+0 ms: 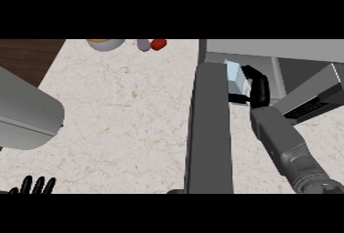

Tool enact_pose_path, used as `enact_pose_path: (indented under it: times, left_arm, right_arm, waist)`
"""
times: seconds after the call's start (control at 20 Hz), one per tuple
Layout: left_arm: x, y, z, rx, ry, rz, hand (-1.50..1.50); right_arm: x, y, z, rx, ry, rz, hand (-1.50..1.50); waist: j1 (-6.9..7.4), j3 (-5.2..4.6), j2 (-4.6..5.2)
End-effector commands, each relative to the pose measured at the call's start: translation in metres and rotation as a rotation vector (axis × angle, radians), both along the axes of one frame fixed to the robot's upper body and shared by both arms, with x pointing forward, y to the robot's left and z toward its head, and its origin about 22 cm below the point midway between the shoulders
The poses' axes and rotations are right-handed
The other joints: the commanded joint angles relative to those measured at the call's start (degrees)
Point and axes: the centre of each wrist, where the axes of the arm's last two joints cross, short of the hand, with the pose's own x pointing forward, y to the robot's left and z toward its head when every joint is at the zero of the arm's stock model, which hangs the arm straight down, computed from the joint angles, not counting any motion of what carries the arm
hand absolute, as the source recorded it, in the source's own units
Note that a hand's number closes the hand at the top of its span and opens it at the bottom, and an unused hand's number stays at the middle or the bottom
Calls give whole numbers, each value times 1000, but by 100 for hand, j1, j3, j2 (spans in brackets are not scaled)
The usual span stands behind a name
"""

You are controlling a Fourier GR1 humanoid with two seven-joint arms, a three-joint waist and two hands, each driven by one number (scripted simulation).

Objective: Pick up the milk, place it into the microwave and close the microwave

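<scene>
Milk (233,76) is at the mouth of the microwave (282,48), just past the hinge end of the door (208,127), a pale carton half hidden by the right hand (259,88). That hand grasps it: dark fingers curl over the far side and the thumb hooks under the near corner, so the carton can be carried in sideways without tipping. I cannot tell whether its base touches the oven floor or hangs just above it.

The forearm comes in at a slant from the lower right, running alongside the door. That path seems chosen to clear the door, which swings wide out over the counter (121,118) and leaves only a narrow way in on its right.

The left hand (33,185) rests at the lower left edge, fingers straight and up, holding nothing and well apart from the work.

A bowl (105,43) and a red thing (159,44) lie far back on the counter, out of the way.

My judgement: the placing step is nearly done; what remains is to move the carton further in, let go, draw the arm out past the door, then push the door shut
</scene>
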Motion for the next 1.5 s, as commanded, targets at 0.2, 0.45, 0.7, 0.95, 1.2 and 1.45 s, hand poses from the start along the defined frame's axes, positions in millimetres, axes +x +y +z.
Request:
enact_pose_path:
  times: [0.2, 0.45, 0.7, 0.95, 1.2, 1.45]
  left_arm:
    - [1, 9, -5, -11, 7, -13, -150]
    - [3, 3, -5, 0, 0, -18, -150]
    - [5, 9, -5, 12, 17, -38, -150]
    - [10, 10, -12, 2, 30, -46, -150]
    - [16, 12, -3, 26, -13, -44, -150]
    - [21, 5, -5, 27, 6, -81, -150]
  right_arm:
    - [12, -8, 19, -8, -99, -39, 150]
    - [18, -14, 30, -39, -179, -113, 150]
    - [25, -15, 41, -130, -199, -234, 150]
    - [35, -14, 58, -150, -224, -290, 150]
    - [-9, -65, 1, -298, 31, -559, 150]
    - [-18, -80, -6, -436, 72, -667, -150]
  waist:
    - [98, 7, 49]
    - [193, 12, 94]
    - [252, 5, 117]
    - [293, -3, 135]
    - [265, -83, 320]
    - [450, -50, 311]
